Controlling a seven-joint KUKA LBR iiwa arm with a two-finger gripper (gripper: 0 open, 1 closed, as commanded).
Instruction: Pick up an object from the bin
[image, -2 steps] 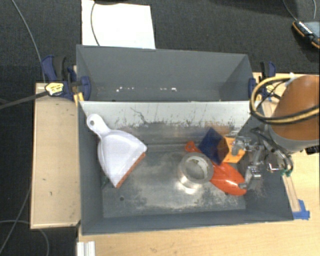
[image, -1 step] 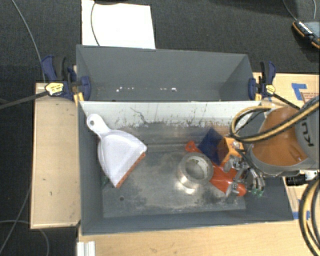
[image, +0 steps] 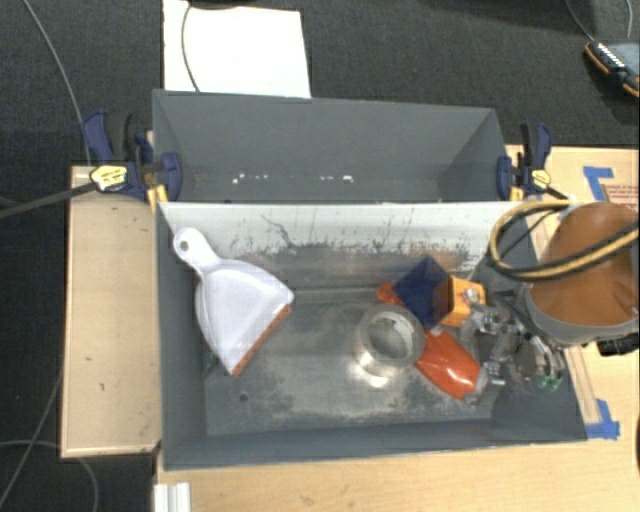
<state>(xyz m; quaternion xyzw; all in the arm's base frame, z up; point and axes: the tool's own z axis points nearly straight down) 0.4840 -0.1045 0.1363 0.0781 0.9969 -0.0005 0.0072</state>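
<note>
My gripper (image: 497, 352) is low at the bin's right side, right beside a red-orange rounded object (image: 448, 366) that lies on the floor there; whether it touches that object cannot be made out. Just left of the gripper sits a dark blue block (image: 424, 290) with an orange piece (image: 464, 301) against its right side. A clear ring-shaped tape roll (image: 385, 345) lies left of the red-orange object.
A white dustpan with an orange edge (image: 237, 310) lies at the bin's left, handle toward the back left corner. The arm's orange cover and cables hang over the right rim. The bin's right wall is close behind the gripper.
</note>
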